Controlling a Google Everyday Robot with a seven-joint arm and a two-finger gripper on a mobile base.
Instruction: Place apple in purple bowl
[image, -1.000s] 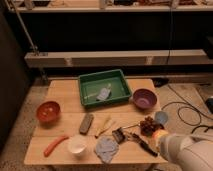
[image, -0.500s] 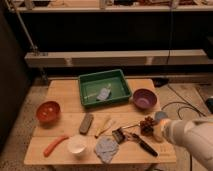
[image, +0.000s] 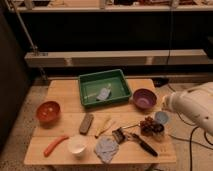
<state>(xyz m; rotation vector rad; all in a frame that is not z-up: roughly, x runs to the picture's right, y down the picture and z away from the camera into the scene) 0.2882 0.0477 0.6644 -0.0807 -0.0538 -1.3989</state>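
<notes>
White arm (image: 192, 107) has swung back over the last second. It was well to the front-right of the purple bowl (image: 144, 99), and now stands just right of that bowl, past the counter (image: 65, 95) edge. Hand not separable from the arm's bulk. It is closed right down, and nothing shows in its hold. Nothing on the counter has shifted meanwhile. Apple (image: 147, 125) I can't place; the small reddish lump just in front of the purple bowl, beside a pale blue cup (image: 161, 117), is a bunch of grapes. Judgement: no pick made, task barely begun, arm probably repositioning for an approach. Containers: purple bowl empty, lilac floor bare. Green tray (image: 89, 90), left of the purple bowl, holds one small pale scrap (image: 104, 93). Red bowl (image: 48, 111), far left of it, looks empty. White cup (image: 77, 145), well to its front-left, contents not discernible.
</notes>
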